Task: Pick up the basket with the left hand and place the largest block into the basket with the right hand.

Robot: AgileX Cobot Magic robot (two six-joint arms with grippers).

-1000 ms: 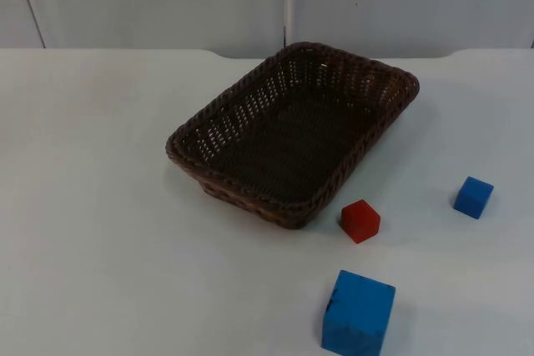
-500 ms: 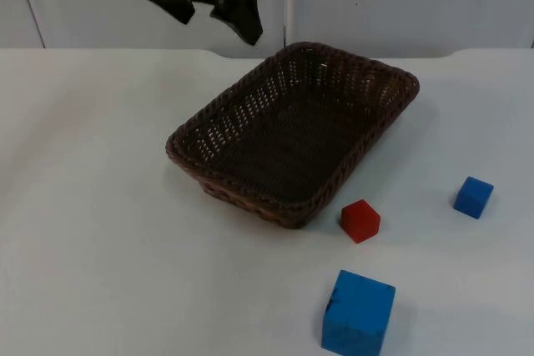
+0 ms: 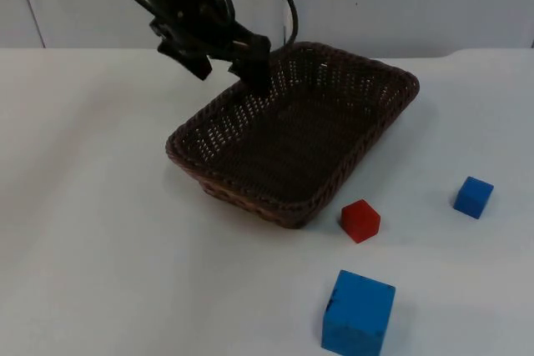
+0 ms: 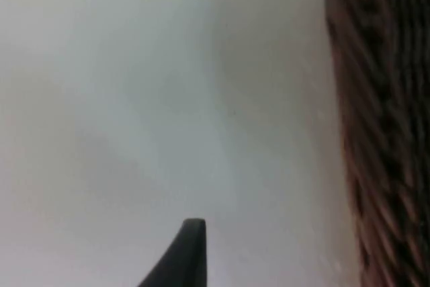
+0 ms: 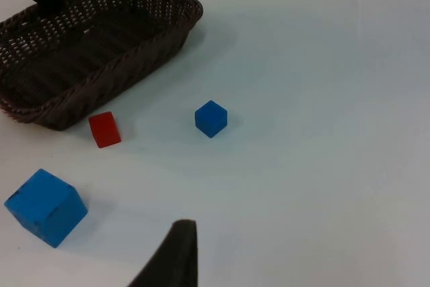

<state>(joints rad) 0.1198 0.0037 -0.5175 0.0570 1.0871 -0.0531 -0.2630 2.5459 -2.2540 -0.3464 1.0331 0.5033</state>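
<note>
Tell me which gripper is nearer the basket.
Left. The left gripper hangs open over the basket at its far left rim. The right gripper waits well off, beyond the three blocks.

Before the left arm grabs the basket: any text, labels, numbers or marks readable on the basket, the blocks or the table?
None. No readable text anywhere.
Basket: plain dark wicker, no tag.
Large blue block: plain faces.
Small blue block: plain.
Red block: plain.
Table: bare white, unmarked.
Left gripper, open over the basket's far rim: no lettering visible.
</note>
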